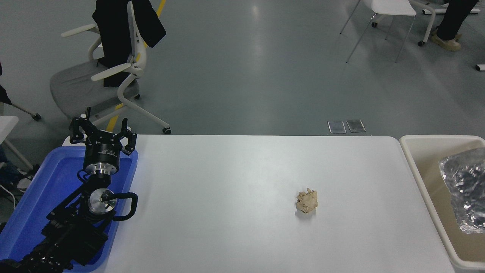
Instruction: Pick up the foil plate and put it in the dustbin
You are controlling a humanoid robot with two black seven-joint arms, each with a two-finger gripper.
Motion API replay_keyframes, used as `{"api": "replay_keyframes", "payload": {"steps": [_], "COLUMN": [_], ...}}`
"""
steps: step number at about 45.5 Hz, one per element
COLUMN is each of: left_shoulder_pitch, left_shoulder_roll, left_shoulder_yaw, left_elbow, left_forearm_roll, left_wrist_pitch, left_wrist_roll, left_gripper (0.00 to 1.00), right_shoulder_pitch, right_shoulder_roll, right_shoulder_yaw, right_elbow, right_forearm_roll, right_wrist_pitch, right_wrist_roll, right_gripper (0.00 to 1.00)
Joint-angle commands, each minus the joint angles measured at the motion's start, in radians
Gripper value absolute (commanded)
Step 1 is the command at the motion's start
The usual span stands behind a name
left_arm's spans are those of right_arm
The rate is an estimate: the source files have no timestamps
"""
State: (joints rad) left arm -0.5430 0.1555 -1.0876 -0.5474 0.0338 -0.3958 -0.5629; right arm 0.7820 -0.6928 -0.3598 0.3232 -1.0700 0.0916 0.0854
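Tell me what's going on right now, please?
Left gripper parked open over the blue tray. Right arm out of view. Foil plate held over the dustbin. Paper wad alone on the table, nothing in the way.

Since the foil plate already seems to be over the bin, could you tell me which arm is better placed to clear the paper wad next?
Probably the right. The paper wad lies right of centre, near the dustbin under the foil plate. The left tool is parked over the blue tray at the far left. The right arm is out of view.
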Motion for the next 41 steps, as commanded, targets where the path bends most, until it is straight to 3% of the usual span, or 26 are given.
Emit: {"api": "replay_keyframes", "payload": {"steps": [1, 14, 24, 34, 41], "left_shoulder_pitch": [0.000, 0.000, -0.002, 0.000, 0.000], "left_shoulder_roll": [-0.001, 0.001, -0.001, -0.001, -0.001], "left_shoulder_yaw": [0.000, 0.000, 0.000, 0.000, 0.000], "left_elbow": [0.000, 0.000, 0.000, 0.000, 0.000], "left_forearm_roll": [0.000, 0.000, 0.000, 0.000, 0.000], "left_wrist_pitch": [0.000, 0.000, 0.000, 0.000, 0.000], "left_wrist_roll": [0.000, 0.000, 0.000, 0.001, 0.001], "left_gripper": [0.99, 0.99, 0.99, 0.99, 0.99], "right_shoulder_pitch": [-0.067, -0.003, 0.190, 0.593, 0.959], "right_shoulder_roll": [0.049, 0.042, -0.094, -0.215, -0.197], "right_shoulder_yaw": [0.064, 0.067, 0.030, -0.269, -0.546], "right_elbow": [-0.032, 0.028, 0.405, 0.770, 0.970], "right_forearm_roll": [0.001, 0.001, 0.010, 0.097, 0.258], "right_wrist_pitch": [-0.039, -0.021, 0.057, 0.158, 0.243], "right_wrist_roll": [-0.012, -0.009, -0.018, -0.018, -0.018], "right_gripper": [1.00, 1.00, 1.00, 1.00, 1.00]}}
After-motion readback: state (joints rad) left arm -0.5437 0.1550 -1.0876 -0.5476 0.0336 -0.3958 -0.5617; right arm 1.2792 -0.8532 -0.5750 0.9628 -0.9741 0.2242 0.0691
